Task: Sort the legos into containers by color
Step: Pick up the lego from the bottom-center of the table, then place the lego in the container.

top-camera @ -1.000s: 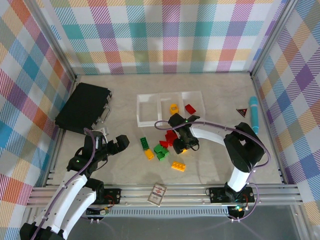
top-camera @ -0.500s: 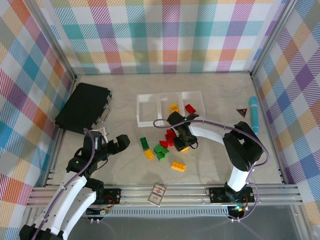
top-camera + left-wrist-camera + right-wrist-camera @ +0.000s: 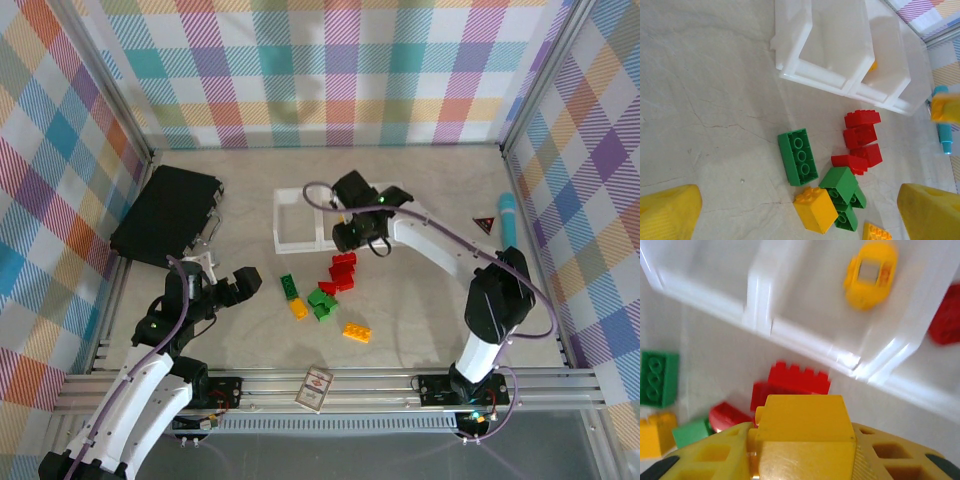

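Note:
My right gripper [image 3: 350,234] is shut on a yellow lego [image 3: 802,424] and hovers at the near wall of the middle container [image 3: 337,206]. In the right wrist view that container [image 3: 805,315] holds a yellow piece [image 3: 870,274], and the container to its right holds a red one [image 3: 945,320]. Red legos [image 3: 342,272], green ones [image 3: 322,300] and yellow ones [image 3: 357,332] lie loose on the table. My left gripper [image 3: 245,285] stands open at the pile's left, its fingers [image 3: 667,215] wide apart, a green brick [image 3: 798,156] and a yellow brick [image 3: 815,209] ahead of it.
A flat black box [image 3: 165,215] lies at the back left. A teal pen [image 3: 508,228] and a small dark triangle [image 3: 484,223] lie at the right. A red-and-white card [image 3: 315,388] sits at the near edge.
My right gripper has closed on a yellow lego in the pile and carried it up and back to the containers. The left arm has stayed put.

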`<state>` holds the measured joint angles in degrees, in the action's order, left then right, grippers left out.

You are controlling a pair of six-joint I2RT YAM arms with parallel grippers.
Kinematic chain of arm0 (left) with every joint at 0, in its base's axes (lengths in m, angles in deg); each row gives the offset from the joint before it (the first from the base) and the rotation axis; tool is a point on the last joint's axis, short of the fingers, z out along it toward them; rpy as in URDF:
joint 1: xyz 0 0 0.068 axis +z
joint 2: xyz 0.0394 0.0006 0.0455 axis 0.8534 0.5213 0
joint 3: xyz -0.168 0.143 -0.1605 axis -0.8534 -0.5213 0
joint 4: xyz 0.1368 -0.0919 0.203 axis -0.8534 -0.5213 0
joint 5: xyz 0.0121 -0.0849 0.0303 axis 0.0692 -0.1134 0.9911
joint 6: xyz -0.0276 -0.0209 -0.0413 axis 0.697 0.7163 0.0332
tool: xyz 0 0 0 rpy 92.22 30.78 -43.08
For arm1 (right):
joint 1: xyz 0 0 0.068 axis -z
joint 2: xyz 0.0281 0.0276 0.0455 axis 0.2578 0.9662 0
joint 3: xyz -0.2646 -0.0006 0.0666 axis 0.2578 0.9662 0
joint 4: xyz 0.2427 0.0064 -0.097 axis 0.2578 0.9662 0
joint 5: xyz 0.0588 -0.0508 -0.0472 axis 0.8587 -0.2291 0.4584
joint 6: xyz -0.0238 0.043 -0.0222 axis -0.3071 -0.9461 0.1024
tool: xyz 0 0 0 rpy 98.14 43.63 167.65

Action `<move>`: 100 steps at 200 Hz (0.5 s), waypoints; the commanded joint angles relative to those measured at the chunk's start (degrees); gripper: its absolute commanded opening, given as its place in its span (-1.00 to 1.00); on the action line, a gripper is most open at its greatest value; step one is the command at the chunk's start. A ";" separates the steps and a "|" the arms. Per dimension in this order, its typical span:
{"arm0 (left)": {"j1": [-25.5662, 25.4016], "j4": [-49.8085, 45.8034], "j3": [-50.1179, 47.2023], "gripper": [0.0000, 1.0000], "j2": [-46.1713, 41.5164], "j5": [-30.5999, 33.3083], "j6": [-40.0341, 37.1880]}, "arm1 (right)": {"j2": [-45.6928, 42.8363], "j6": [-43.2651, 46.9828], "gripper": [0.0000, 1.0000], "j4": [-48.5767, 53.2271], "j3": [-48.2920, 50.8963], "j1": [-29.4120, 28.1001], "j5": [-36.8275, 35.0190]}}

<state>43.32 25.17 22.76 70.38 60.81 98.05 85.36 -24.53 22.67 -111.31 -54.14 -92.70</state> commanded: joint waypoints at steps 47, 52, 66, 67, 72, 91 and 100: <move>-0.73 0.40 1.30 0.99 -2.52 -2.80 -1.44 | 16.69 3.45 -0.22 2.73 -20.73 5.24 3.42; -0.75 0.27 1.24 1.00 -2.75 -2.68 -1.40 | 17.89 3.83 -0.21 3.01 -21.83 5.47 3.54; -0.84 -0.62 1.66 1.00 -3.06 -2.22 -1.27 | 20.94 5.36 -0.21 3.75 -24.53 6.02 3.76; -0.83 -0.64 1.71 0.99 -3.10 -2.24 -1.25 | 21.12 5.52 -0.21 3.73 -24.66 6.04 3.82; -0.82 -0.85 1.83 0.99 -3.13 -2.42 -1.35 | 22.02 6.18 -0.21 3.78 -25.27 6.14 3.84; -0.90 -0.99 1.85 0.99 -3.48 -2.70 -1.15 | 24.63 7.67 -0.21 4.14 -27.25 6.63 3.92; -0.99 -1.00 1.77 0.99 -3.66 -2.66 -1.22 | 25.55 7.82 -0.21 4.09 -27.94 6.81 4.57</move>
<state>43.21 25.04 22.98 67.61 59.48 97.20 108.88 -19.61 24.55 -136.01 -47.67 -90.08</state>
